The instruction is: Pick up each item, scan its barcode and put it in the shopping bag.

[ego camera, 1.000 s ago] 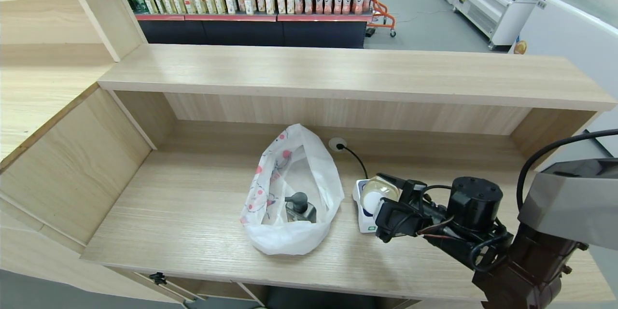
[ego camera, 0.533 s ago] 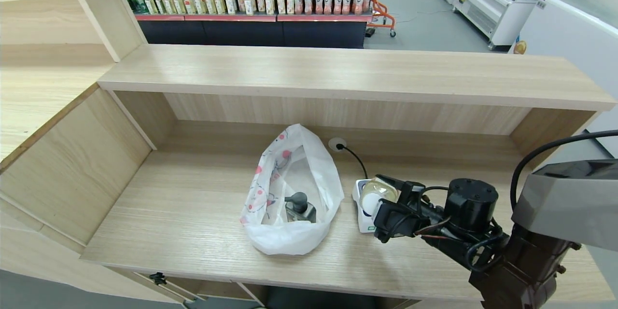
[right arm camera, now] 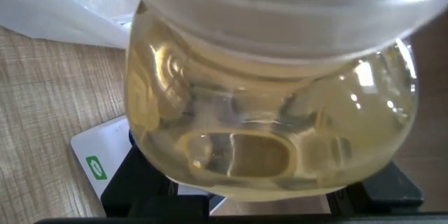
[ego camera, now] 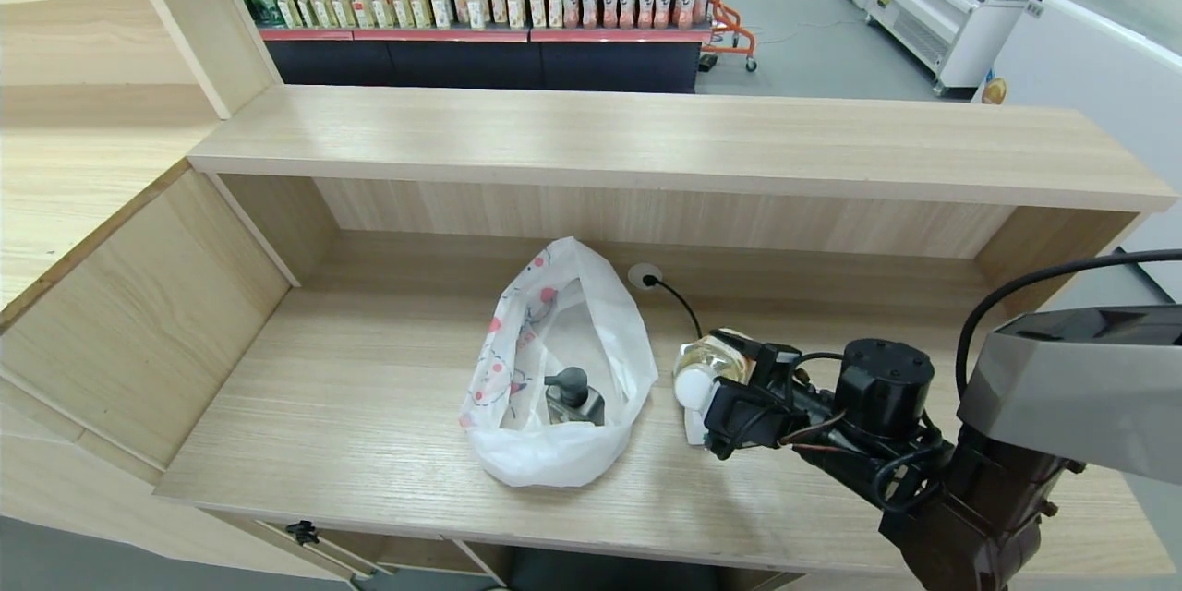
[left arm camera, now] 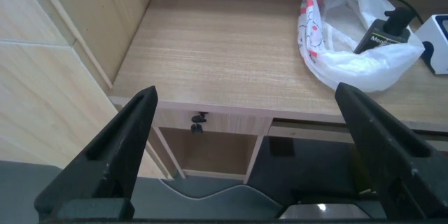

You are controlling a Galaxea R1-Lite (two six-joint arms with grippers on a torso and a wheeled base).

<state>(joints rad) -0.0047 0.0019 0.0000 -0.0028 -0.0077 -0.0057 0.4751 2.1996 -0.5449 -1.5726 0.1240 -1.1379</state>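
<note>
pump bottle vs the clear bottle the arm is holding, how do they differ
The pump bottle is dark with a black pump; the clear bottle holds pale yellow liquid and has a white cap. The pump bottle sits inside the shopping bag; the clear bottle is clamped in the right gripper over the scanner. Both are bottles.

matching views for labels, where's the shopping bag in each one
head view: shopping bag on the counter, left of the scanner.
left wrist view: bag far along the counter, pump bottle inside.
right wrist view: white plastic behind the held clear bottle.
shared landmark: the scanner beside it.
</note>
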